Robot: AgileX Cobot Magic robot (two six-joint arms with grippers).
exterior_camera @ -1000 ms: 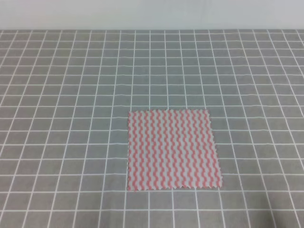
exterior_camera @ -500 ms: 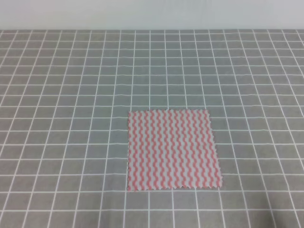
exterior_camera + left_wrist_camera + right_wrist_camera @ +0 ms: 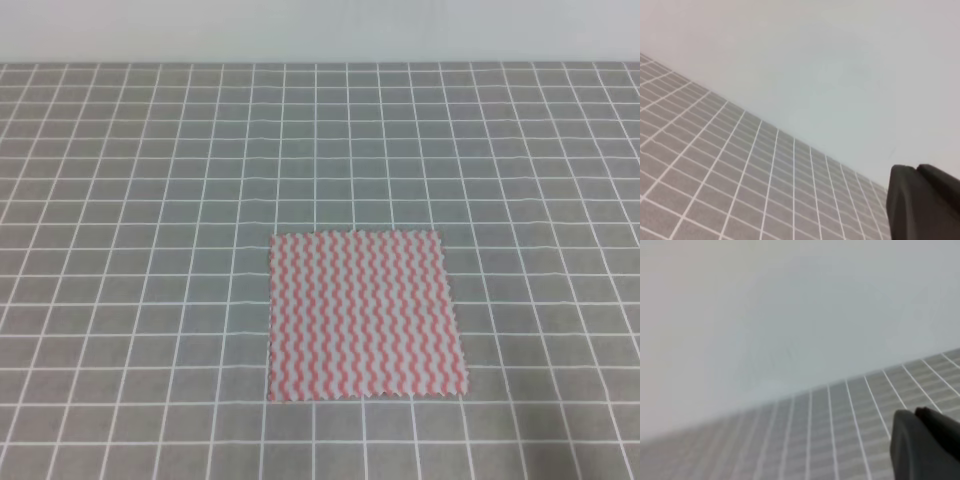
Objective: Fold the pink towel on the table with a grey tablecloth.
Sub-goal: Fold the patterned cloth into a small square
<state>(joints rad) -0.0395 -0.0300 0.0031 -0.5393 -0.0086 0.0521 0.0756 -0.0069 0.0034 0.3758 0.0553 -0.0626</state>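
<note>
Pink towel (image 3: 365,315), flat, unlabelled, on grey tablecloth (image 3: 150,200).

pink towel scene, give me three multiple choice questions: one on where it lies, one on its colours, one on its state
1. Where in the high view does the pink towel lie on the table?
A. far left corner
B. lower middle, a little right of centre
C. against the back wall

2. Which colours are its stripes?
A. pink and white
B. blue and yellow
C. green and black

3. What state is it in?
A. rolled into a tube
B. bunched in a heap
C. spread flat, not yet folded

Answers:
1. B, it sits below the middle of the grid, slightly to the right.
2. A, wavy pink and white lines cover it.
3. C, all four edges lie flat on the grey cloth and no gripper touches it.
</note>
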